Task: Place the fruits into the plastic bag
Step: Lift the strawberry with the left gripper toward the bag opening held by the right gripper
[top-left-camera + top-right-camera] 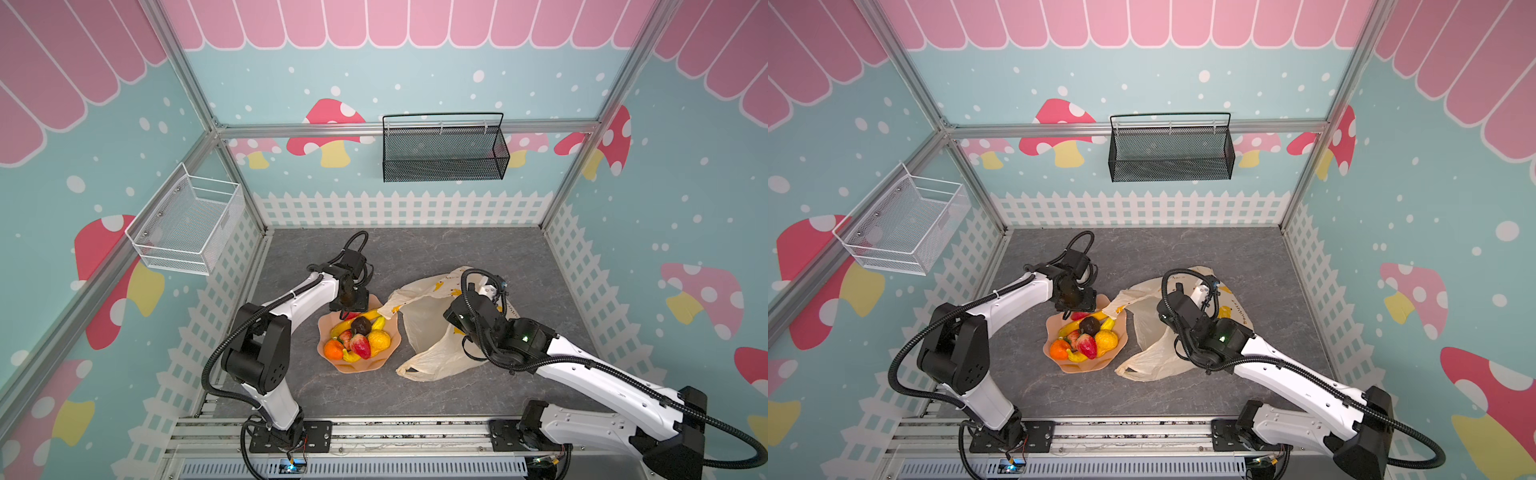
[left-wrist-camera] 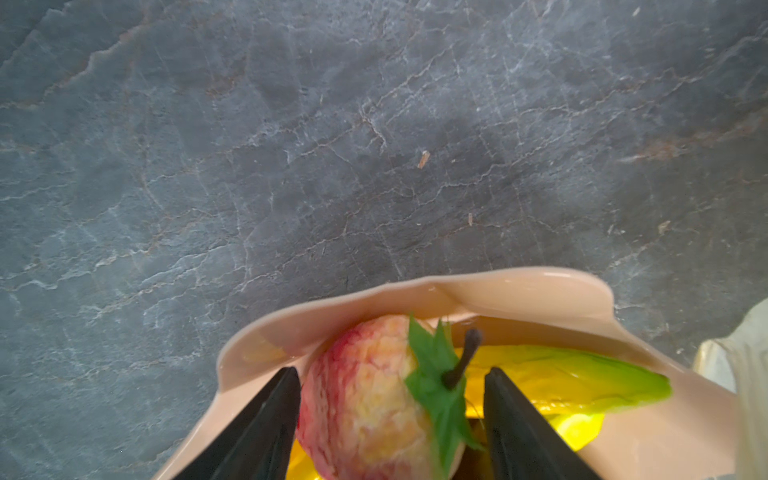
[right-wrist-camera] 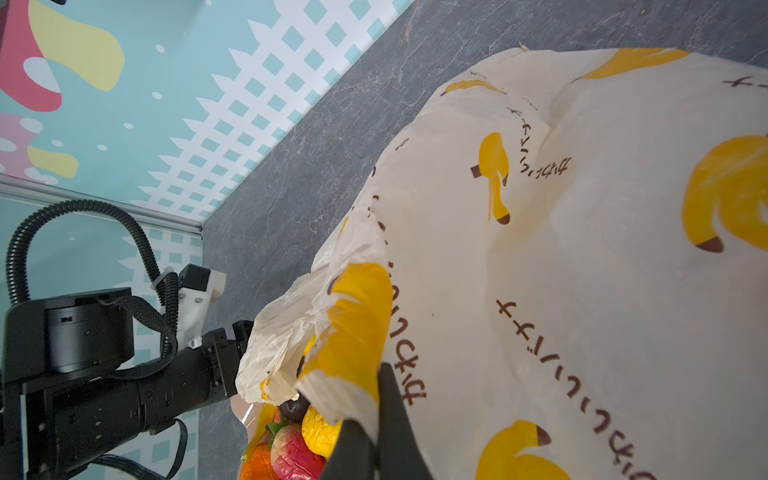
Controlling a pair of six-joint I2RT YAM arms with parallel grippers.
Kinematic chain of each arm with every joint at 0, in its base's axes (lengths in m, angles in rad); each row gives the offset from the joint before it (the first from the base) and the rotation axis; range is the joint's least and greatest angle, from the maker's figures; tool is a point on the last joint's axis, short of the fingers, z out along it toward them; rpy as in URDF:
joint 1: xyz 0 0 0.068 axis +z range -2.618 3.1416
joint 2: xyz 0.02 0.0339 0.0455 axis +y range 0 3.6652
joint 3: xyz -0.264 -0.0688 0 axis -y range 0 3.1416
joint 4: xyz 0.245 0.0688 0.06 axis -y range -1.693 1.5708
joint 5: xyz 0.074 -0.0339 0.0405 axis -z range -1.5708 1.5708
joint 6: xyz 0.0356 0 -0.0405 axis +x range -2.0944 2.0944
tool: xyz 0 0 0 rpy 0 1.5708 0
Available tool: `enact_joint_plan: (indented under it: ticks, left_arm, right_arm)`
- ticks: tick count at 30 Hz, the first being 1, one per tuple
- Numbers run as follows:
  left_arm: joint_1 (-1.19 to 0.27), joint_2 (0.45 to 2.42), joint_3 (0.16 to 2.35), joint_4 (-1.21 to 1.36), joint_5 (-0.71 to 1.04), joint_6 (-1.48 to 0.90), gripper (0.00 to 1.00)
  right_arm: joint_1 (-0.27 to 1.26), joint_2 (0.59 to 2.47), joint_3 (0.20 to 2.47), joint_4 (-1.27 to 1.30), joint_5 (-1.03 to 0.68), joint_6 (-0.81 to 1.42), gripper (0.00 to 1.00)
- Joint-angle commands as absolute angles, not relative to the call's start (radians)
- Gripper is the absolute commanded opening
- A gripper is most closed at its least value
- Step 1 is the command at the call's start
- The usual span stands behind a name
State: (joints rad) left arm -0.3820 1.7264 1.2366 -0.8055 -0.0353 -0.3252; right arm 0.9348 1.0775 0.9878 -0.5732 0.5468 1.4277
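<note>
- The grey marbled tabletop (image 1: 415,249) is the floor of a booth with teal, mushroom-printed walls (image 1: 415,83); a white picket-fence border (image 1: 399,208) runs along its left, far and right edges
- A white wire basket (image 1: 187,220) hangs on the left wall and a black mesh basket (image 1: 444,153) on the far wall, both well above the surface
- The far half of the tabletop lies bare, as does a strip between the plate and the near rail (image 1: 374,432), where both arm bases are bolted
- The peach plate (image 1: 357,368) sits left of centre with the fruits (image 1: 359,338) heaped on it
- The plastic bag (image 1: 428,332) lies crumpled just right of the plate, one corner reaching over the plate's far right rim; it is well apart from the right fence
- The left gripper (image 2: 392,370) hangs over the plate's far side, jaws spread either side of a red and yellow fruit (image 2: 361,399)
- The right gripper (image 3: 370,395) has its fingers pressed together on a fold of the bag's edge, held above the tabletop right of the plate
</note>
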Motion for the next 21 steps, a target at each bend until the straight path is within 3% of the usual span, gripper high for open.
enact_joint_plan:
  ticks: [1,11,21]
  left_arm:
    - [-0.391,1.734,1.229,-0.782,-0.063,-0.316,0.68]
    - [-0.397,1.722,1.221,-0.783,-0.052,-0.313,0.47]
    - [-0.397,1.659,1.239,-0.812,-0.061,-0.31,0.39]
  right_arm:
    - [0.93,1.068,0.985,-0.559,0.554,1.428,0.0]
    - [0.93,1.064,0.984,-0.557,0.552,1.425,0.0]
    - [0.93,1.06,0.982,-0.557,0.554,1.426,0.0]
